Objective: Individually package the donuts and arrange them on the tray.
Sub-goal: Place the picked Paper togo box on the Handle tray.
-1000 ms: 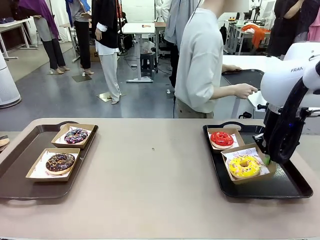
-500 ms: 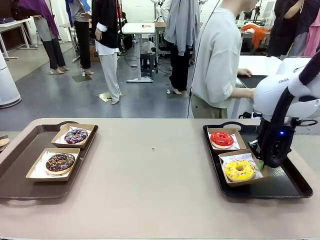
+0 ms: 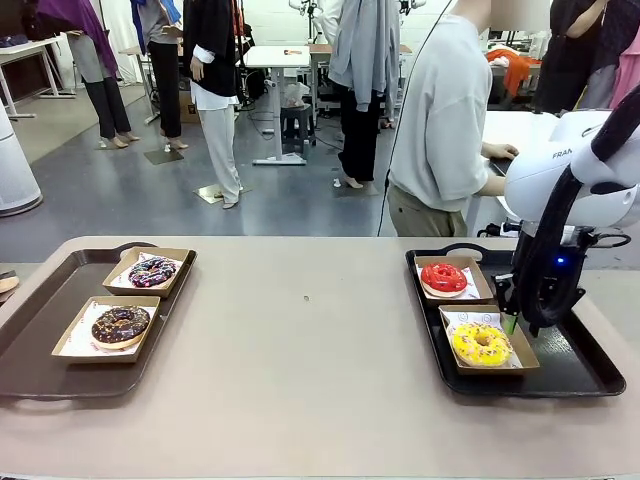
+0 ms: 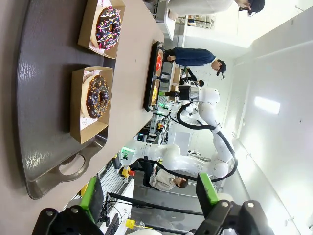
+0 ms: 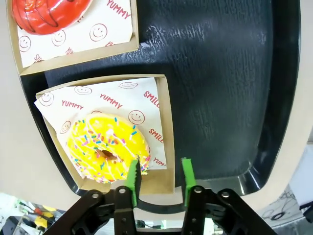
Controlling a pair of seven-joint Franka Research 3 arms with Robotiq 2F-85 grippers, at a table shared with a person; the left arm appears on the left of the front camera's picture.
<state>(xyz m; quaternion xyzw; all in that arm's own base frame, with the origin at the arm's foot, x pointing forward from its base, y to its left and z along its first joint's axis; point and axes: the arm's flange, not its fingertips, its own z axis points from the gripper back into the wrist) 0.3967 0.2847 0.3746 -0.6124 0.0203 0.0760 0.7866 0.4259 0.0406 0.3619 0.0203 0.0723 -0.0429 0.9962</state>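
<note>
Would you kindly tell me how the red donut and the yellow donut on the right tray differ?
The red donut is glossy with dark drizzle lines; the yellow donut carries coloured sprinkles. The red one sits farther from the robot, the yellow nearer, beside the right pincer. Both lie in paper-lined cardboard boxes.

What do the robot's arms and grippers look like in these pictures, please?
The right arm is glossy white with rounded joints, grey lettering and a black cable looping down it. A small blue light glows above the black right gripper, whose fingers carry green pads. The left gripper matches: black with green pads.
</note>
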